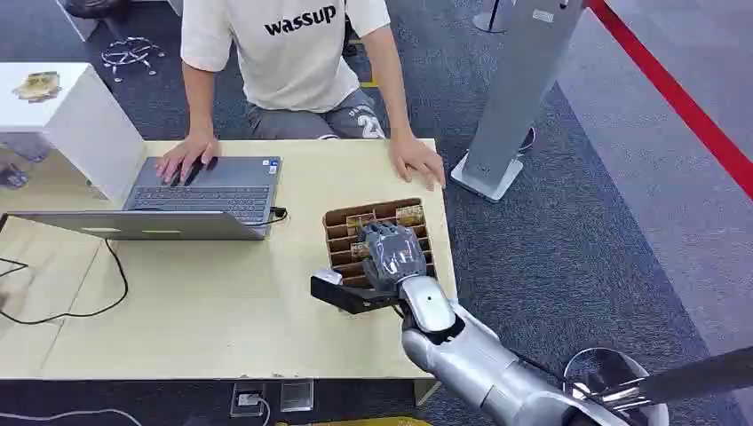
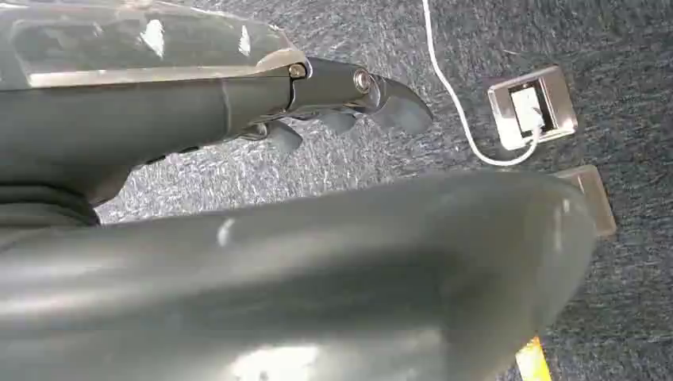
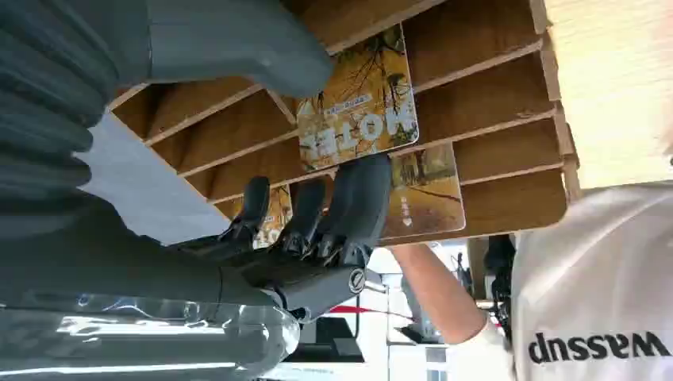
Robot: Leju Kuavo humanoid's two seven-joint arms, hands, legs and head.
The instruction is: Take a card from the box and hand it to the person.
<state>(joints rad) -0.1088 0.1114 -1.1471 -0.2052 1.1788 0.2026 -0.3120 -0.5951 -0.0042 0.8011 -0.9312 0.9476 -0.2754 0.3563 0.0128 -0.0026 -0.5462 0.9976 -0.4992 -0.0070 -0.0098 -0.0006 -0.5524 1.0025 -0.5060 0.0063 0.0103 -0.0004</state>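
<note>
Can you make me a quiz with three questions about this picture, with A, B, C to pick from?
1. Where is the wooden box?
A. On top of the laptop
B. On the table, under the right robot hand
C. On the floor

2. What colour is the shirt with "wassup" on it?
A. Red
B. Green
C. White

3. How is the laptop?
A. Open
B. Folded shut
C. Upside down

Answers:
1. B: the head view shows the box near the table's right edge, with the robot hand reaching into its slots.
2. C: the shirt is white with dark letters.
3. A: its keyboard shows, and a person's hand rests on it.
</note>
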